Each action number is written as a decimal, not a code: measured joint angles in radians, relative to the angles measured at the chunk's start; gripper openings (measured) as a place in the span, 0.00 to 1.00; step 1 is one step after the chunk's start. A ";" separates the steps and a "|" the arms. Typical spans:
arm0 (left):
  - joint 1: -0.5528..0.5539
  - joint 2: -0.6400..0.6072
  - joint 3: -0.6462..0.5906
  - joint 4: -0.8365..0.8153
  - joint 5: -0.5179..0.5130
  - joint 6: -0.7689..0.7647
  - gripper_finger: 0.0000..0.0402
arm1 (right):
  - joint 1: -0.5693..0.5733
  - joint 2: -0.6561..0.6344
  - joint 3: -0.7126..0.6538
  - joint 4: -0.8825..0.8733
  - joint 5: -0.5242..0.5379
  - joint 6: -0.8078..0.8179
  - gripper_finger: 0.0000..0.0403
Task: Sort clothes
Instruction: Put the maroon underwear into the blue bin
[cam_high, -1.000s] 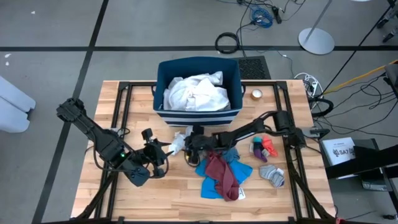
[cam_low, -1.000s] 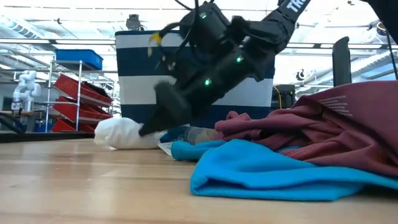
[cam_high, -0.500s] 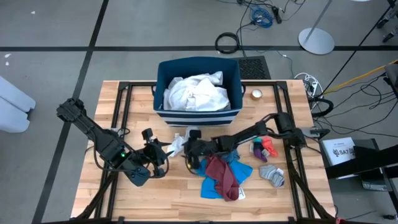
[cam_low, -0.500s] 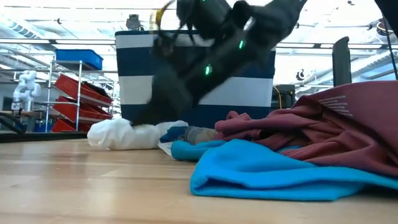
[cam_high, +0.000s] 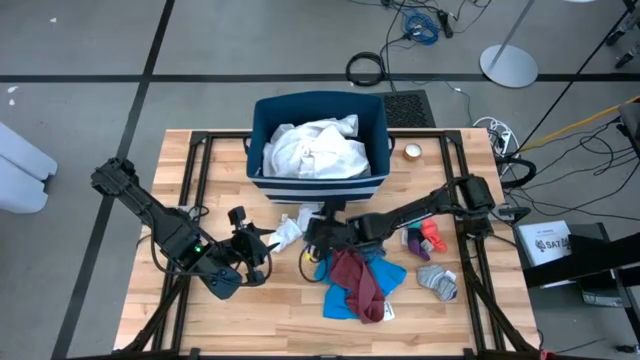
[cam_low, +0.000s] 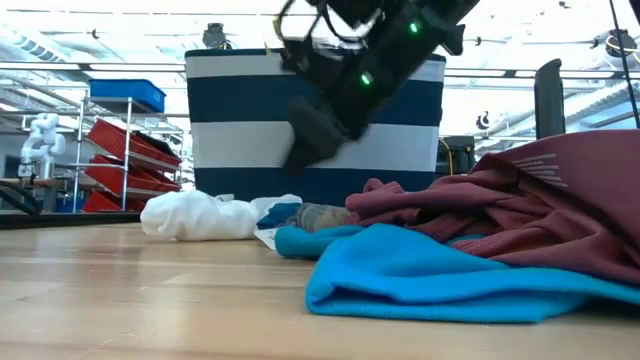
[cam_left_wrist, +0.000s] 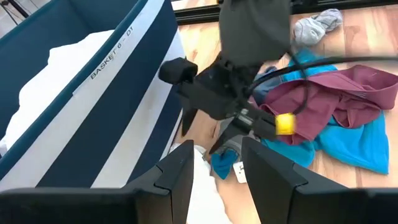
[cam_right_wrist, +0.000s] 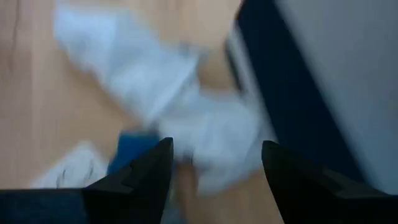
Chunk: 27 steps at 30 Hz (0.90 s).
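A small white cloth (cam_high: 288, 230) lies on the table in front of the navy striped bin (cam_high: 262, 115), which holds a white garment (cam_high: 315, 150). A maroon garment (cam_high: 355, 280) lies on a bright blue one (cam_high: 388, 275). Grey socks (cam_high: 438, 282) and a red piece (cam_high: 431, 236) lie to their right. My right gripper (cam_high: 308, 240) hangs open and empty above the white cloth (cam_right_wrist: 186, 124), clear of the table in the low view (cam_low: 297, 158). My left gripper (cam_left_wrist: 217, 149) is open high above the table, to the left of the white cloth and not touching it.
The bin stands at the table's far middle. A small round object (cam_high: 412, 152) lies on the wood to its right. Black frame rails (cam_high: 195, 190) run along the table's sides. Bare wood shows at the near left (cam_high: 150, 320).
My right gripper was low against the white cloth's right end, dipped toward the table's near edge, then rose clear above it. The white cloth has slid slightly toward the table's left and spread out flatter. My left gripper has kept still.
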 joint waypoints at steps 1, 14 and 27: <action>0.000 0.000 0.000 0.000 0.004 0.000 0.36 | -0.002 -0.004 0.000 -0.051 -0.028 0.042 0.58; 0.000 0.000 0.000 0.000 0.012 0.001 0.36 | 0.095 -0.171 0.000 -0.373 -0.262 0.267 0.58; 0.000 -0.001 0.000 0.005 0.015 0.001 0.36 | 0.165 -0.208 0.000 -0.520 -0.595 0.481 0.58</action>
